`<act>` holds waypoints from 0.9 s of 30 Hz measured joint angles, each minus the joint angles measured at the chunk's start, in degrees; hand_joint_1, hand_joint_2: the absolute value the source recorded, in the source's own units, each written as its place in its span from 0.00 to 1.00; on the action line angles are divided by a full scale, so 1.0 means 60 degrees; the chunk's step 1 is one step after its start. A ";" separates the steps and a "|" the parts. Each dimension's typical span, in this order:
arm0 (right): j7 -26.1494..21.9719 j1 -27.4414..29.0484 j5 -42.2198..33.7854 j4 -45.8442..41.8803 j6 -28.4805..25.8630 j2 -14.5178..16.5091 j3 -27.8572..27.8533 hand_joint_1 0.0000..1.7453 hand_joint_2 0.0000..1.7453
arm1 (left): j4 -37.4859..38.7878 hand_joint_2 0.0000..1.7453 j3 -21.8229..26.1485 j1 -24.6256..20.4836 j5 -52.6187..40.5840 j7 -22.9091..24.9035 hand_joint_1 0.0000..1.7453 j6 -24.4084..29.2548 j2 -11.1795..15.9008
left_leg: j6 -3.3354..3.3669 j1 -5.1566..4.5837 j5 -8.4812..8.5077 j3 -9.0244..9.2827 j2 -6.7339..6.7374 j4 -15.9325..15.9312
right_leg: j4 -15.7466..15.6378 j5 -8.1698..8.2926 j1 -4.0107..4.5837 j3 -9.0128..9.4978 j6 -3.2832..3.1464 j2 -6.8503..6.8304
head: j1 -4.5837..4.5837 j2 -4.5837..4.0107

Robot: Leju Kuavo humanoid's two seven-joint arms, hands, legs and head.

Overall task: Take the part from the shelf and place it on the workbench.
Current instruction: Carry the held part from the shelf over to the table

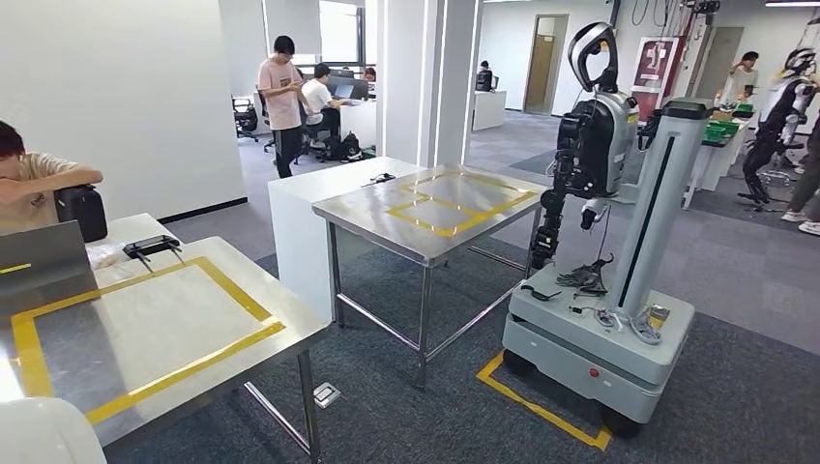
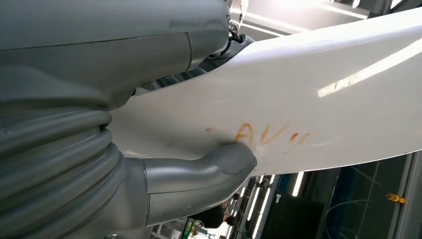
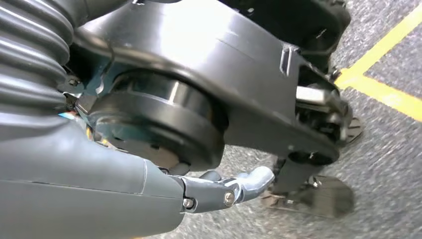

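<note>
Presently, item one: the left hand (image 2: pixel 149 149), seen in the left wrist view, clamped on the white part (image 2: pixel 318 99). The thick grey thumb (image 2: pixel 219 167) presses against the part's smooth curved face, just beside some faded orange lettering; the other fingers lie behind the part. In the head view a pale rounded corner at 7 o'clock is probably this same part (image 1: pixel 39 430), carried low; that is a judgement.

Item two: the right hand (image 3: pixel 149 194), hanging beside the robot's own dark body above grey carpet with yellow floor tape. One finger shows extended; whether the hand is spread or curled cannot be told.

Item three: the near workbench (image 1: pixel 155 329), steel-topped, at 8 o'clock, with a yellow-taped rectangle. A second steel table (image 1: pixel 435 208) stands at 12 o'clock, a wheeled robot base (image 1: pixel 600 329) at 3 o'clock, and people sit or stand behind.

Status, judged: part taken and in hand; setting it on the workbench remains.
</note>
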 joint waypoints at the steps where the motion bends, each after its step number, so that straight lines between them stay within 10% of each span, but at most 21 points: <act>1: 0.0001 -0.0002 0.0001 0.0000 0.0001 0.0000 0.0000 0.00 1.00 | 0.0000 1.00 0.0000 -0.0001 0.0002 -0.0003 1.00 0.0000 -0.0001 | 0.0004 -0.0001 0.0002 -0.0004 -0.0016 0.0000 | 0.0131 -0.0064 -0.0001 -0.0061 0.0004 0.0014 | 0.0000 0.0000; 4: 0.0005 0.0009 0.0001 0.0000 0.0005 0.0005 0.0000 0.00 1.00 | 0.0001 1.00 0.0017 0.0015 0.0013 -0.0034 1.00 -0.0009 -0.0014 | 0.0024 -0.0021 0.0029 -0.0034 -0.0343 0.0005 | 0.0946 -0.0214 0.0002 -0.0476 -0.0024 0.0083 | 0.0000 0.0000; 9: 0.0010 0.0022 -0.0004 0.0000 0.0011 0.0025 0.0003 0.00 1.00 | -0.0065 1.00 0.0085 0.0020 0.0019 -0.0070 1.00 -0.0017 -0.0028 | -0.0140 -0.0004 0.0141 -0.0119 -0.1208 0.0004 | -0.1107 0.0860 0.0032 0.0394 -0.0274 0.0867 | 0.0001 0.0000; 11: 0.0008 0.0005 0.0000 -0.0002 0.0020 0.0051 0.0005 0.00 1.00 | -0.0155 1.00 0.0155 0.0061 0.0020 -0.0087 1.00 -0.0010 -0.0030 | -0.0289 0.0017 0.0213 -0.0185 -0.1433 -0.0060 | -0.1184 0.0886 0.0048 0.0420 -0.0304 0.0671 | 0.0010 0.0000; 14: 0.0005 -0.0005 0.0020 -0.0007 0.0045 0.0089 0.0011 0.00 1.00 | -0.0344 1.00 0.0363 0.0143 0.0103 -0.0188 1.00 -0.0007 -0.0007 | -0.0421 -0.0038 -0.0098 -0.0455 -0.0844 0.0351 | -0.1418 0.1026 -0.0012 0.0499 -0.0463 0.0281 | -0.0005 0.0000; 18: 0.0025 0.0049 0.0004 -0.0007 0.0048 0.0091 0.0015 0.00 1.00 | -0.0466 1.00 0.0498 0.0260 0.0206 -0.0225 1.00 -0.0010 0.0000 | -0.0552 -0.0021 -0.1032 -0.1269 -0.0103 0.2296 | -0.1421 0.1017 0.0020 0.0487 -0.0550 -0.0283 | -0.0020 0.0000; 22: 0.0049 0.0053 -0.0015 -0.0005 0.0020 0.0082 0.0015 0.00 1.00 | -0.0469 1.00 0.0510 0.0268 0.0211 -0.0193 1.00 -0.0005 0.0003 | -0.0600 0.0002 -0.0270 -0.0242 0.0357 0.0705 | -0.1255 0.0894 0.0028 0.0469 -0.0428 -0.0784 | -0.0024 0.0000; 24: 0.0044 0.0055 -0.0021 -0.0001 0.0016 0.0066 0.0015 0.00 1.00 | -0.0471 1.00 0.0510 0.0243 0.0213 -0.0185 1.00 -0.0004 0.0002 | -0.0432 -0.0024 -0.0146 0.0108 0.0564 0.0078 | -0.1162 0.0809 0.0077 0.0472 -0.0323 -0.0951 | -0.0018 0.0000; 27: 0.0032 0.0058 -0.0052 0.0002 0.0014 0.0049 0.0015 0.00 1.00 | -0.0483 1.00 0.0510 0.0217 0.0213 -0.0175 1.00 0.0006 0.0002 | -0.0176 -0.0029 -0.0112 0.0063 0.0308 0.0036 | -0.1139 0.0767 0.0084 0.0523 -0.0167 -0.1051 | -0.0012 0.0000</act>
